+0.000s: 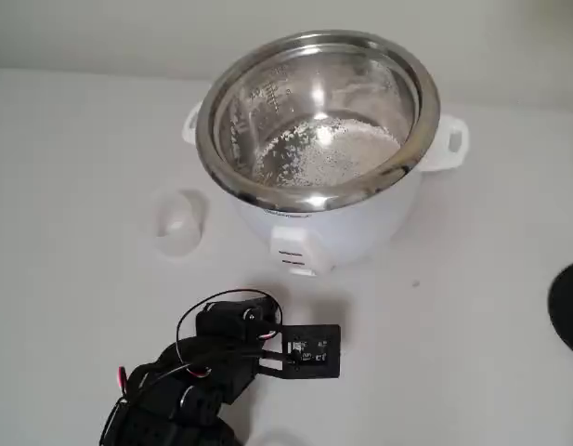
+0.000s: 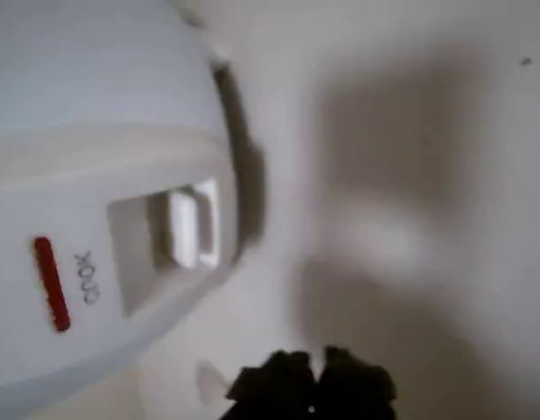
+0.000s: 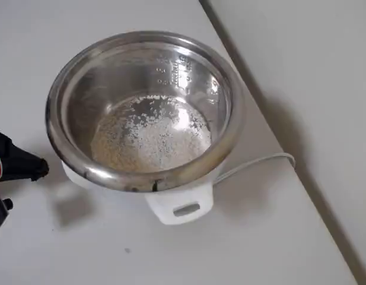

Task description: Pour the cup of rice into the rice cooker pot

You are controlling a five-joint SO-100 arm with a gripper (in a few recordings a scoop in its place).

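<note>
My pincer point(image 2: 312, 385) sits low at the near edge of the wrist view, dark and blurred; can't tell whether it's open or closed. Nothing visible in it. In the fixed view my arm point(image 1: 202, 372) pokes in at the left edge, close to the rice cooker pot point(image 1: 319, 116).

The rice point(image 3: 152, 133) is already in the pot point(image 3: 141, 107): off-white grains spread over the steel bottom, thin layer, bare metal showing thru around the edges. The cup point(image 1: 181, 223) stands upright on the counter, left of the cooker in the fixed view, near its white body but not touching. Looks empty, tho it's translucent and pale so I can't be sure.

So by my read the pour is done and the cup set down.

Risks from here:
- Wrist view shows the cooker's front panel w/ the cook switch point(image 2: 186, 227) close ahead. If I swing fwd I could bump the body and jolt the pot.
- The cup is light, probably empty, and sits between my arm and the cooker's left side. A sweep to the left could knock it over or off.
- The power cord point(image 3: 254, 163) trails off the counter edge; a shoved cooker could drag on it.
</note>
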